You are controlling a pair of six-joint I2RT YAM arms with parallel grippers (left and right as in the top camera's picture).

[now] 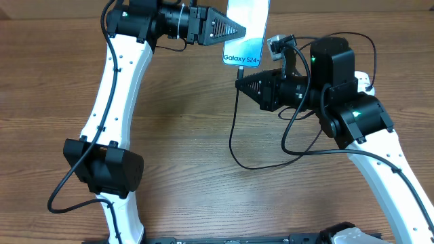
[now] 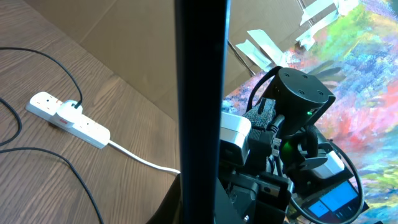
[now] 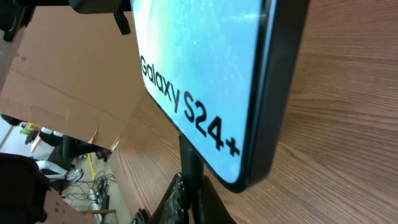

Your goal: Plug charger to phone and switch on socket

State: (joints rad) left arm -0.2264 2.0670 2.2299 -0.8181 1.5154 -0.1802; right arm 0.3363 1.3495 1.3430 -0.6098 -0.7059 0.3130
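Observation:
The phone (image 1: 245, 30), light blue screen marked "Galaxy S24+", is held above the table at the far middle. My left gripper (image 1: 239, 30) is shut on its side edge. In the left wrist view the phone is a dark upright bar (image 2: 199, 93) between the jaws (image 2: 205, 208). My right gripper (image 1: 239, 83) is shut on the charger's black connector (image 3: 191, 158), which meets the phone's (image 3: 205, 74) lower end. I cannot tell whether it is seated. The black cable (image 1: 232, 135) loops across the table. The white socket (image 2: 68, 115) lies on the table with a white plug (image 2: 73, 107) in it.
The socket's thick white cord (image 2: 140, 158) runs toward the arms. Brown cardboard walls (image 2: 124, 37) stand behind the table. The right arm's body (image 1: 339, 88) covers the far right of the table in the overhead view. The wooden table (image 1: 203, 196) shows in front.

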